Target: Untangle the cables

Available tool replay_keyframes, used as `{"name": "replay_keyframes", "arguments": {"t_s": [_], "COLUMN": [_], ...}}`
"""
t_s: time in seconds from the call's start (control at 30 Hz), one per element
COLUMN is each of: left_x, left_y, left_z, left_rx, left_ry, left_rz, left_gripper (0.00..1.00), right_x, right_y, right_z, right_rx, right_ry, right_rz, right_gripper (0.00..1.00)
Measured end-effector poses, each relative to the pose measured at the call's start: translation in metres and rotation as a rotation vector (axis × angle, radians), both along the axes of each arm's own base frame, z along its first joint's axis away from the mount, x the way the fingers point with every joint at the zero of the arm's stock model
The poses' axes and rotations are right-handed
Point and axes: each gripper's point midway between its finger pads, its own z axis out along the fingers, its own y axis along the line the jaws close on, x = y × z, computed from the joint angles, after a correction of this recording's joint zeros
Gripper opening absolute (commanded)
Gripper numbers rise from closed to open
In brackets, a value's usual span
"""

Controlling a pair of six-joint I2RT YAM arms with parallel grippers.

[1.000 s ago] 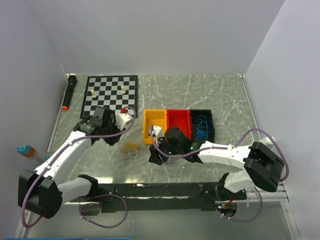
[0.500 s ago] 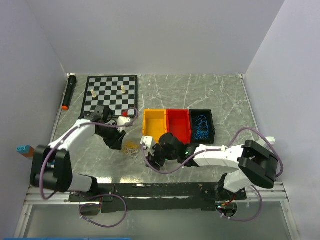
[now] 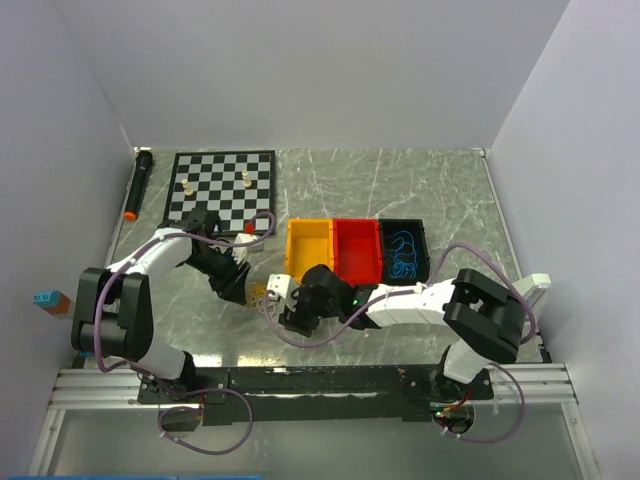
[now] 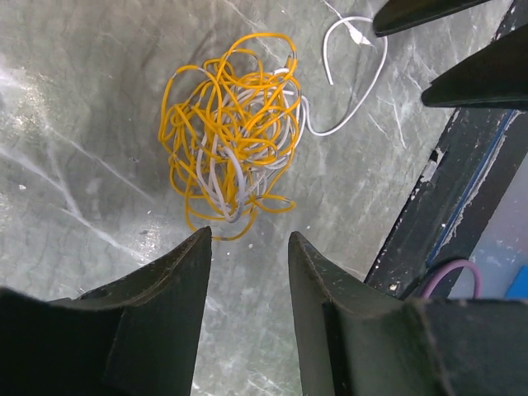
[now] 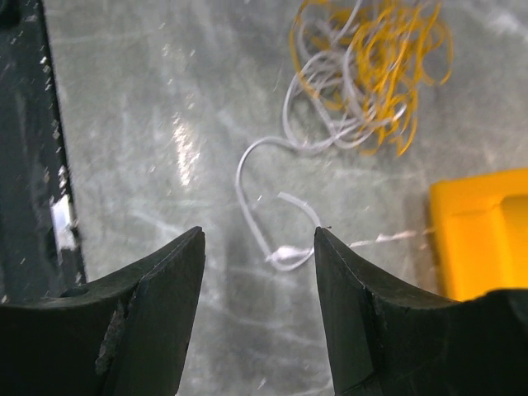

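The cables (image 4: pixel 231 140), a springy ball of thin yellow and white strands, lie on the grey veined stone table (image 3: pixel 400 190), centre left in the overhead view. One white strand (image 5: pixel 285 256) trails loose. The left gripper (image 4: pixel 247 239) hangs over the ball, fingers moderately apart and empty. The right gripper (image 5: pixel 260 239) gapes wide over the loose strand, also empty. To the right sit glossy square yellow (image 3: pixel 310 250), red (image 3: pixel 357 250) and black (image 3: pixel 420 240) bins. A chessboard (image 3: pixel 220 187) lies upper left.

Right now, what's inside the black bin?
Curly blue cables lie loose inside the black bin, nothing else visible. Whether another strand hides beneath those loops is too small to tell from above.
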Motion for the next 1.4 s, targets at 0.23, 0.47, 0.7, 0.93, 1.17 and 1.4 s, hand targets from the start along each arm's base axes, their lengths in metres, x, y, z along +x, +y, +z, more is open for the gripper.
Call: {"name": "replay_keyframes", "arguments": {"t_s": [0.23,0.47,0.7,0.93,1.17,1.4], "left_x": [0.001,0.010,0.019,0.033,0.033,0.030], "left_y": [0.001,-0.002,-0.003,0.001,0.001,-0.001], "left_z": [-0.006,-0.017,-0.030,-0.022,-0.020,-0.020], "left_rx": [0.001,0.029,0.093,0.116,0.117,0.116], "left_ry": [-0.023,-0.090,-0.190,-0.270,-0.278,-0.264], "left_rz": [-0.019,-0.038,-0.035,-0.022,-0.022,-0.017], "left_gripper": [0.48,0.42,0.13,0.05,0.04,0.01], "right_x": [0.009,0.012,0.013,0.016,0.015,0.013], "right_y": [0.009,0.014,0.013,0.011,0.015,0.014], "right_z": [-0.005,-0.014,-0.018,-0.020,-0.021,-0.031], "right_rx": [-0.018,-0.041,-0.059,-0.065,-0.068,-0.088], "right_ry": [-0.030,-0.021,-0.004,0.017,0.036,0.056], "right_rz": [0.004,0.008,0.005,0.002,0.014,0.016], "right_gripper": [0.63,0.61,0.54,0.46,0.23,0.00]}}
